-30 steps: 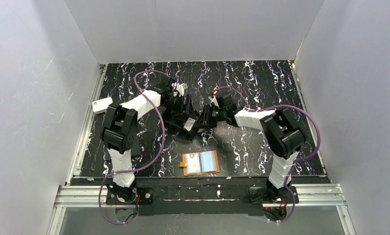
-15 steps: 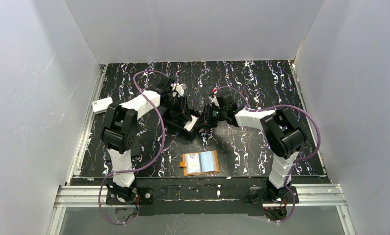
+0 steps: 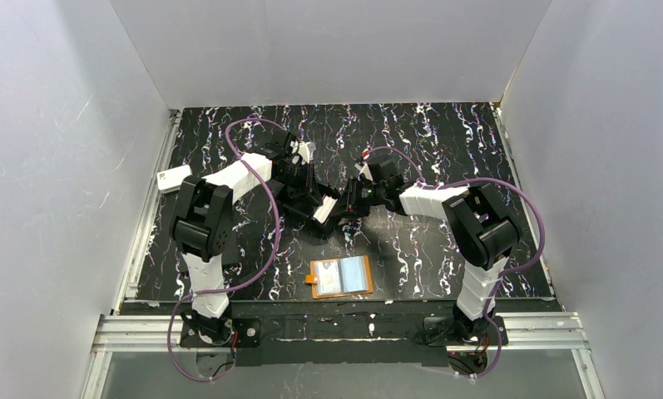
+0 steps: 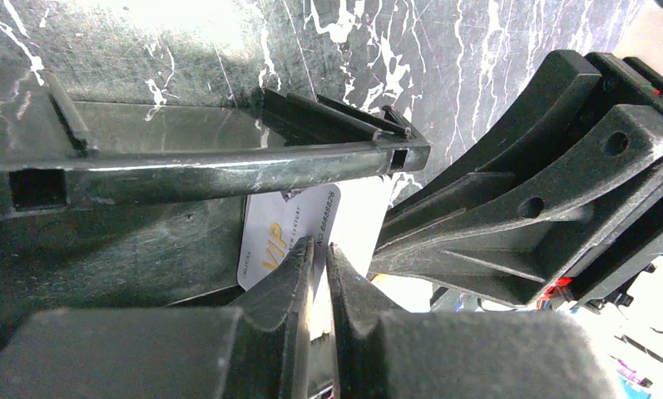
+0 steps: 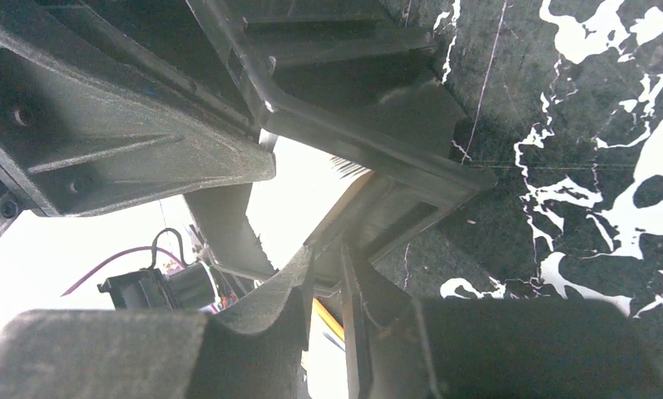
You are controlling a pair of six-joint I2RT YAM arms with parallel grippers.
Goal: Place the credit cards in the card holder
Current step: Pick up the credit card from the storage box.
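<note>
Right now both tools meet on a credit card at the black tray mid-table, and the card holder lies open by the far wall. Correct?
No: the card holder lies open at the near edge, not the far wall; the top external view shows it. The left tool is on a credit card at the black tray, but the right tool grips the tray's wall.

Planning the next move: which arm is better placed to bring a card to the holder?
Left, likely: left tool is shut on the VIP credit card; card holder lies open between both arms.
</note>
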